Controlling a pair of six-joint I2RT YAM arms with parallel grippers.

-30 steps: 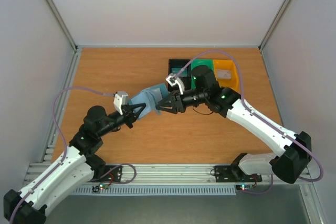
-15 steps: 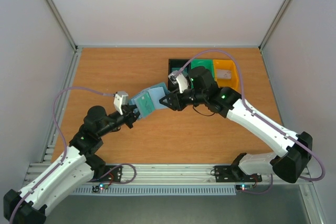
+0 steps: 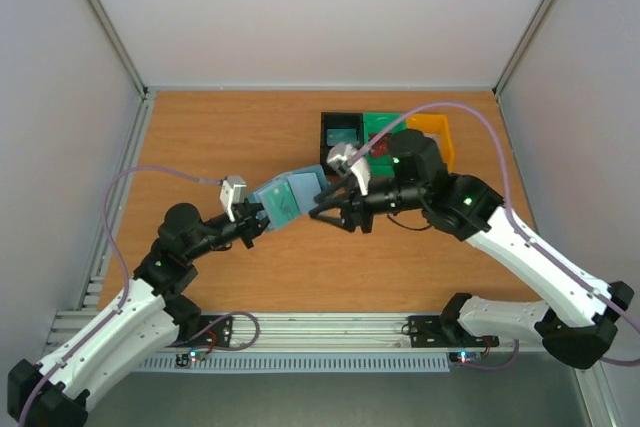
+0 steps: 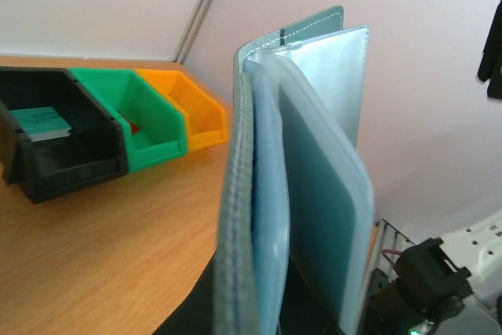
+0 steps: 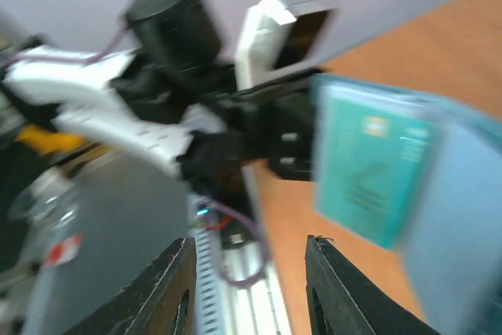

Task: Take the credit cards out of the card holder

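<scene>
Since half a second ago the right arm has swung out toward the bench's right edge and its gripper has backed off the holder's free end. The holder itself has hardly shifted. The right gripper [image 3: 322,209] now hangs just beside that end, its fingers [image 5: 174,288] spread with nothing between them. From above I cannot tell whether a fingertip touches the holder.

The left gripper [image 3: 256,228] is clamped on the near-left end of the card holder [image 3: 288,195] and holds it in the air over about the middle of the bench [image 3: 220,137]. The holder is opened out. Its long axis runs from the left gripper toward the far right corner, so the free end points at the right gripper. Its inner face is turned up and toward the right arm.

In the left wrist view the holder stands on edge, seen nearly end-on. The grey-blue stitched cover is on the left, with lighter blue pockets and a clear sleeve fanned slightly apart to its right. A teal card [image 5: 367,169] with pale print sits in the inner face, blurred in the right wrist view.

Toward the far right corner a black bin [image 3: 326,133], a green bin [image 3: 378,124] and a yellow bin [image 3: 432,126] stand in a row, left to right. A second teal card [image 3: 345,134] lies in the black bin. A red card [image 3: 379,145] shows in the green one, partly behind the right arm.
</scene>
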